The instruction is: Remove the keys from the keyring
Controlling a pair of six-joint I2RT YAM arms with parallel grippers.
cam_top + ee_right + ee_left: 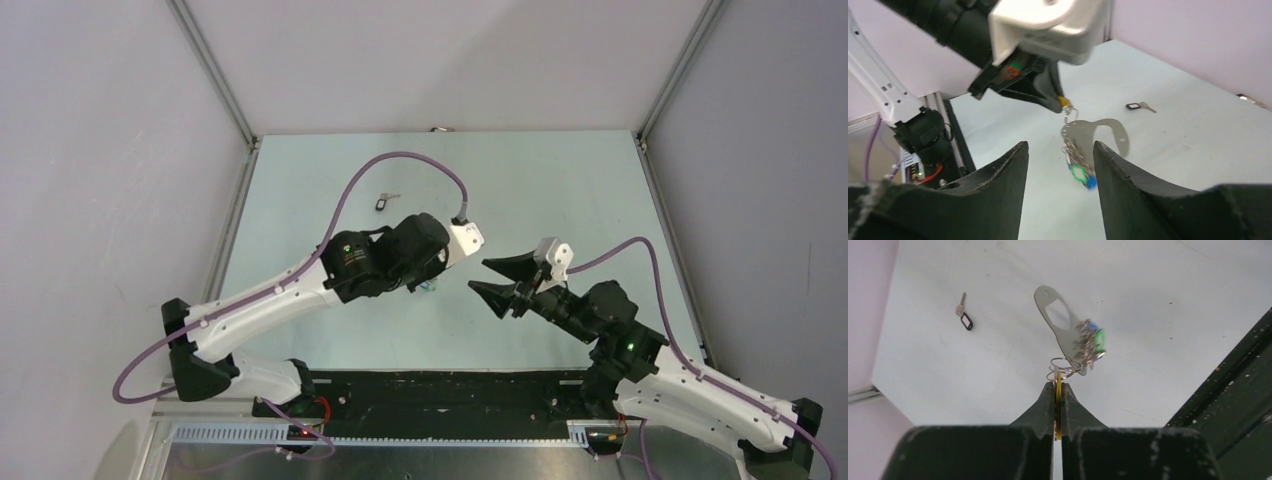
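My left gripper [1057,385] is shut on a yellow key tag [1058,400], held edge-on between its fingers. A small wire ring links the tag to the grey-beige keyring [1066,342], which hangs below it above the table. A bunch of keys [1093,342] with green and blue heads dangles on that loop. In the right wrist view the keyring [1120,132] and the keys [1079,172] hang just beyond my right gripper [1060,146]. It is open and holds nothing. From above, the right gripper [477,275] points at the left wrist.
One loose key with a black tag [385,201] lies on the pale table toward the back left, also seen in the left wrist view as the black-tagged key [966,320]. The black front rail [450,395] runs between the arm bases. Metal frame posts border the table.
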